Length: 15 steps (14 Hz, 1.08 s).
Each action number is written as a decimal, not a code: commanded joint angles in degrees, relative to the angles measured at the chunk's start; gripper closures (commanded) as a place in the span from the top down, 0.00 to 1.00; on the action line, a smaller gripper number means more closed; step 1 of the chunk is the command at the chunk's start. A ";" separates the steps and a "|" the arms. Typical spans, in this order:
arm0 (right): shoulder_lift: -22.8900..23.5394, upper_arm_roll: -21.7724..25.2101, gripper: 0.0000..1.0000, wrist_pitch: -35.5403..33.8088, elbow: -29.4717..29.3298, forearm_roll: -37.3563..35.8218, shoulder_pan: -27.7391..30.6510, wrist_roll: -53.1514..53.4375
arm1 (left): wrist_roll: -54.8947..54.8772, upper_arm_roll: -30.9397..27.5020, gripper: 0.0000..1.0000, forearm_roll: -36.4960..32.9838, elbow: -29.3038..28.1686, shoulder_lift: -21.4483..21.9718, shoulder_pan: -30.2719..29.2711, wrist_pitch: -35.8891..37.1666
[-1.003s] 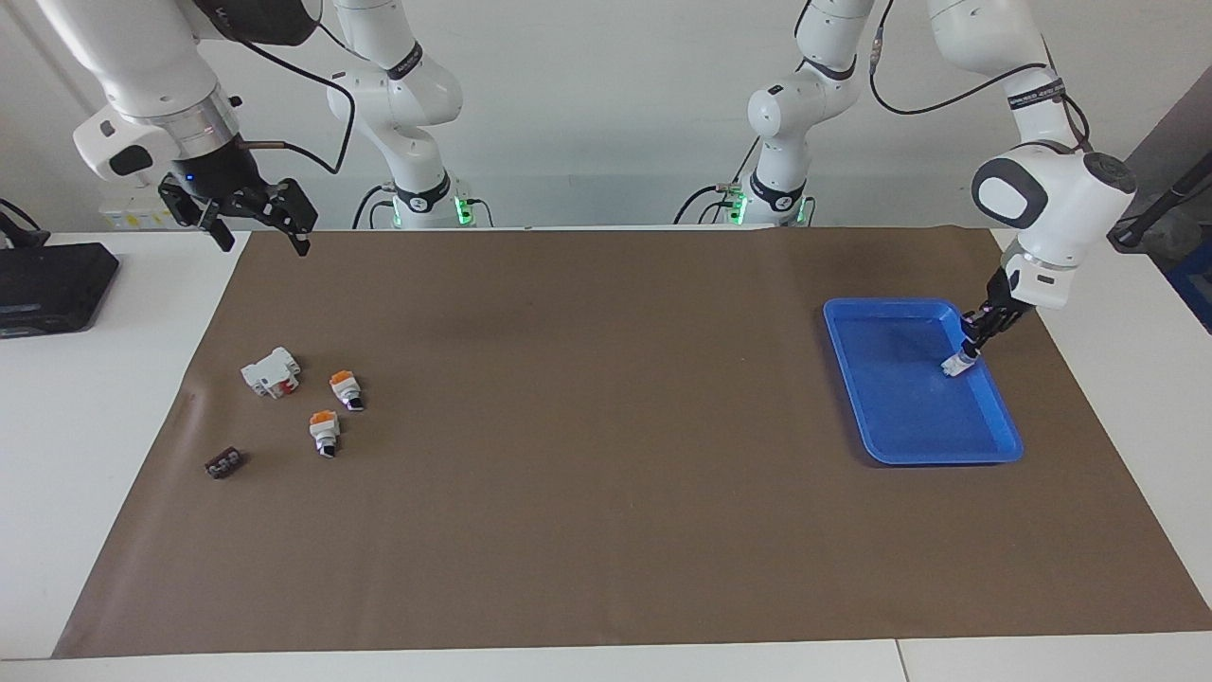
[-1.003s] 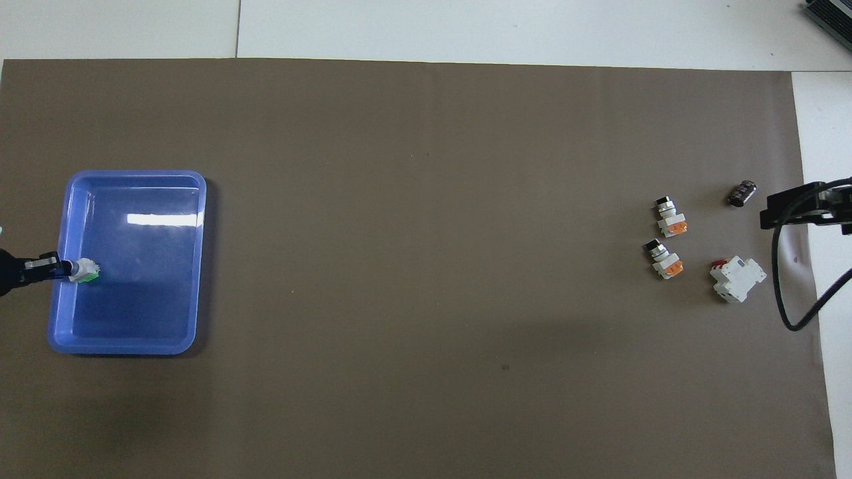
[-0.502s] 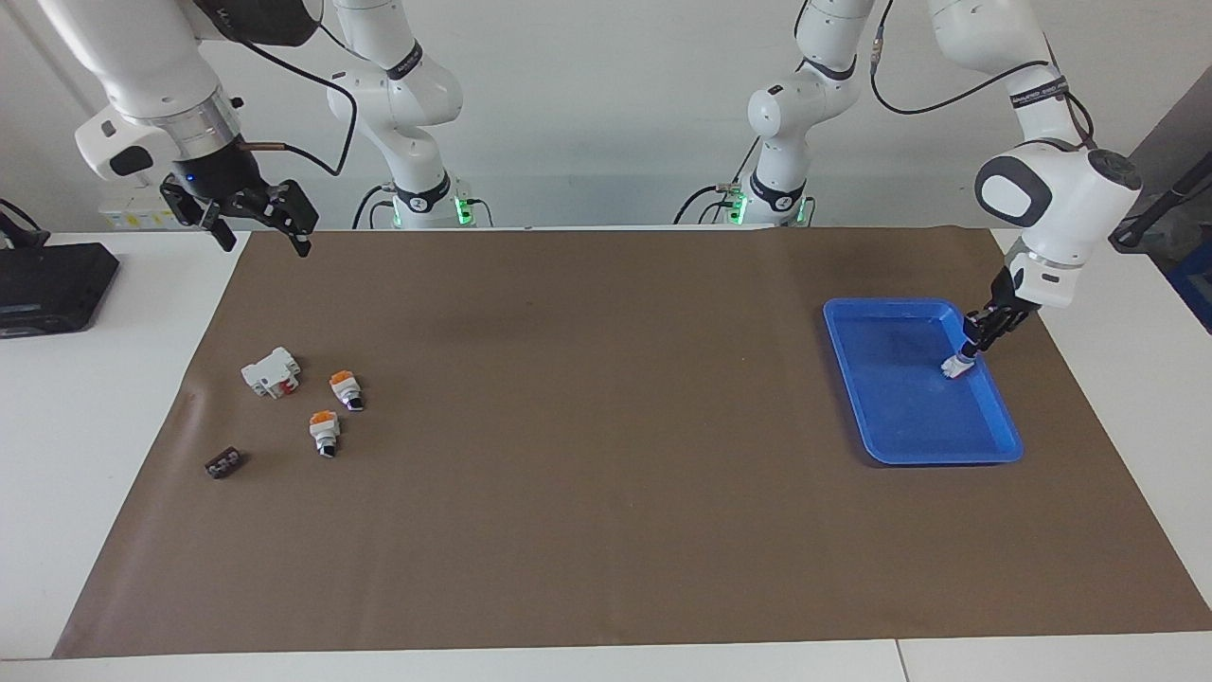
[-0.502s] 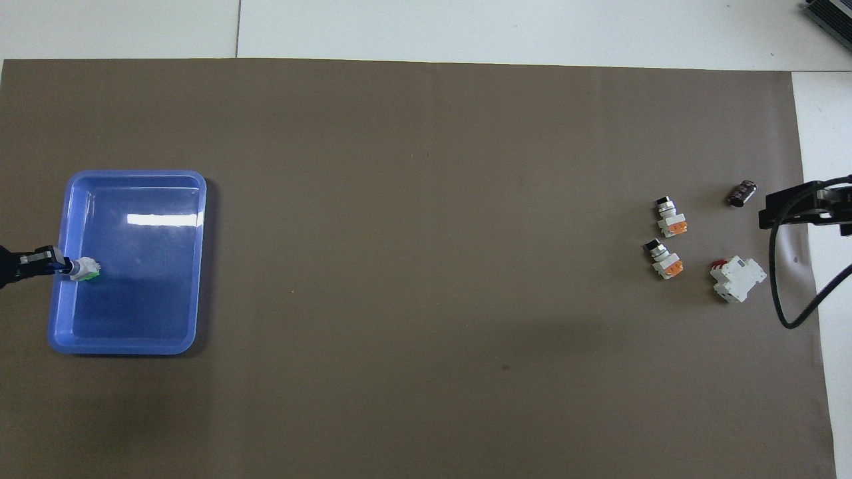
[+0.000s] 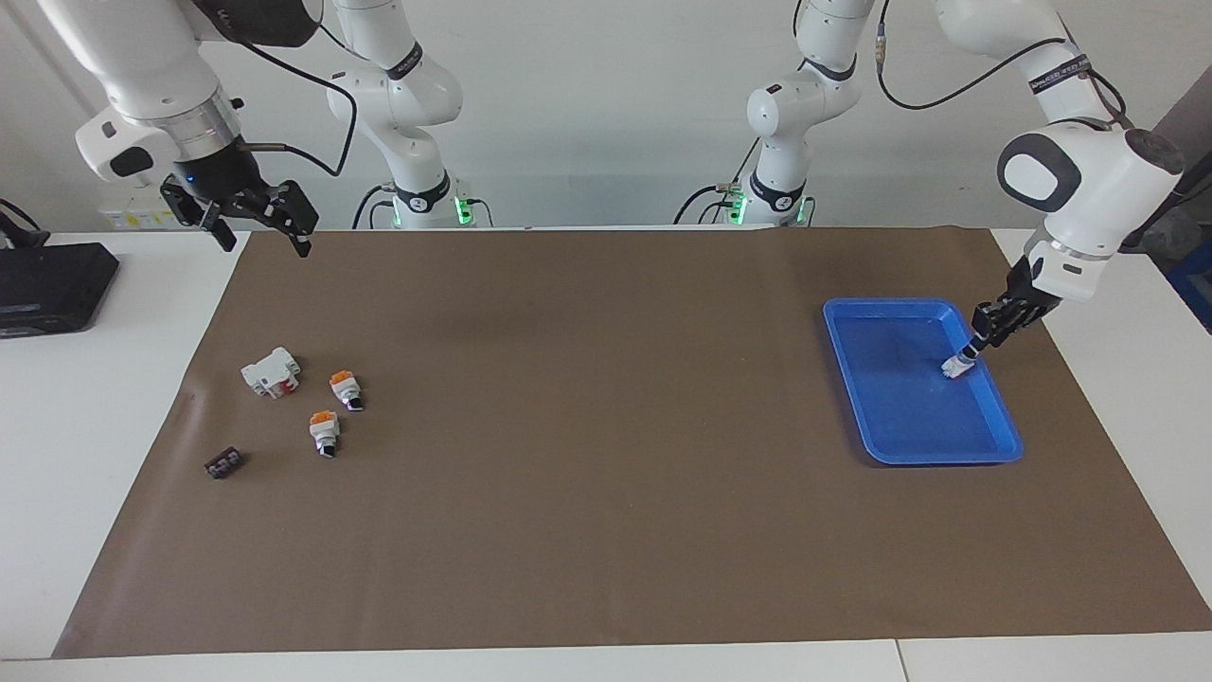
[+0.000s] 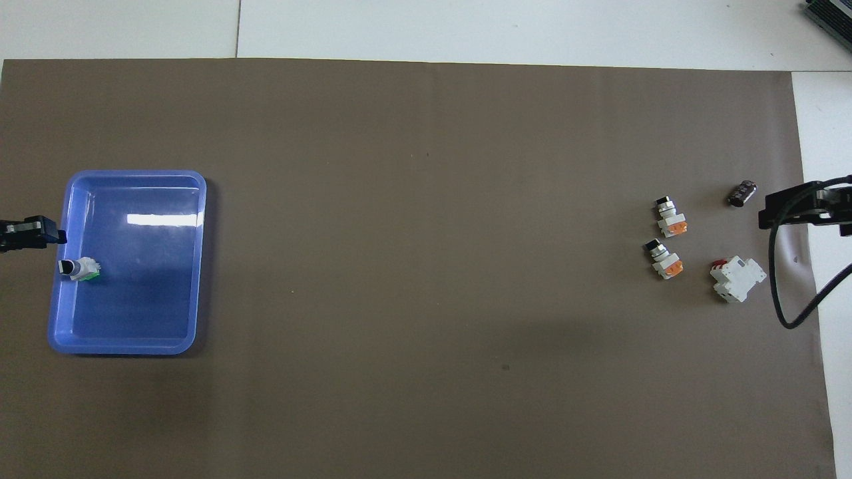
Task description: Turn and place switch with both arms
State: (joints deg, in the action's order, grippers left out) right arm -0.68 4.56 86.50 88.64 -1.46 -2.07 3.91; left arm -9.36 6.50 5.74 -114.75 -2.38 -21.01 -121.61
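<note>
Standing in the blue tray (image 6: 200, 266), the switch (image 6: 80, 269) points its knob up toward the left gripper (image 5: 994, 328), whose jaws hover well above that tip, their opening unclear; the right gripper (image 5: 254, 220) waits, jaws apart.

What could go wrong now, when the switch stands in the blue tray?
1. The switch stands close to the wall of the blue tray, and the left gripper, apart from it, hangs well above that edge; a careless pull-away might bump the tray.
2. The switch stands upright on the tray's floor, so it may tip or slide if the tray is bumped.
3. The right gripper, waiting open, has a loose cable near the white block; it might snag.
</note>
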 commanded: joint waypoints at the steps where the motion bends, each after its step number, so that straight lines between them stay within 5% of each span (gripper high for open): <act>1: -1.08 -0.16 1.00 0.07 1.27 0.23 0.22 0.93 | 2.67 -0.61 0.38 -1.26 4.79 -2.01 4.64 3.56; 5: -1.08 -0.16 1.00 0.07 1.27 0.23 0.40 0.93 | 5.06 -0.26 0.40 -11.88 10.84 -3.41 13.25 10.66; 10: -1.34 -0.16 1.00 0.07 1.53 0.23 0.57 0.66 | 4.53 0.18 0.42 -10.67 24.29 -6.41 19.42 24.03; 15: -1.43 -0.07 1.00 0.16 1.88 0.23 0.66 0.75 | 4.44 1.15 0.42 -5.66 32.12 -5.97 19.42 35.10</act>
State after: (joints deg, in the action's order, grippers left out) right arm -0.68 4.66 86.50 88.80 -1.46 -1.92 3.92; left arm -4.78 7.80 -1.03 -87.48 -6.99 -1.82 -91.70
